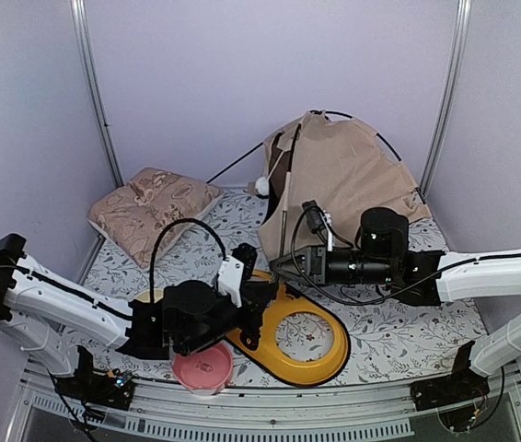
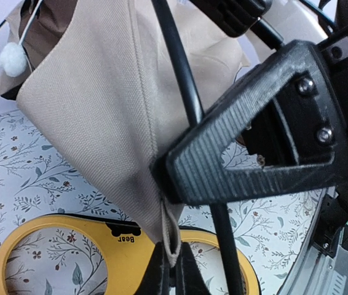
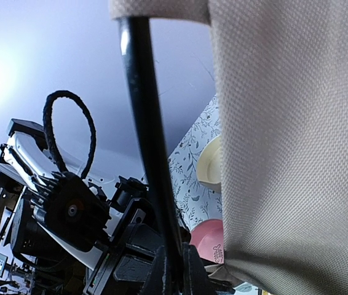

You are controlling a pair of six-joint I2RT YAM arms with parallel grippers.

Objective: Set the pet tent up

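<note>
**Left gripper**: the jaws are together, clamped on a narrow fabric tab at the lowest corner of the beige fabric pet tent with thin black poles. The tent cloth rises from these jaws as a taut, tapering panel.

**Right gripper**: the jaws are together, clamped on a thin black flexible pole. The pole runs straight up from the jaws and enters a fabric sleeve at the tent edge. In the left wrist view, the right jaws sit just above and to the right of the left jaws, with the pole passing through the right jaws and down to the right of the left jaws.

**Pet tent**: the main body lies beyond both sets of jaws, partly raised, at the back of the floral-patterned counter, a little right of centre. A small white pom-pom hangs on a cord above and left of the left jaws.

**Other items**:
- A yellow flat two-ring stand lies directly below both sets of jaws.
- A pink round bowl sits nearer the arm bases.
- A tan floral pillow lies well to the left.
</note>
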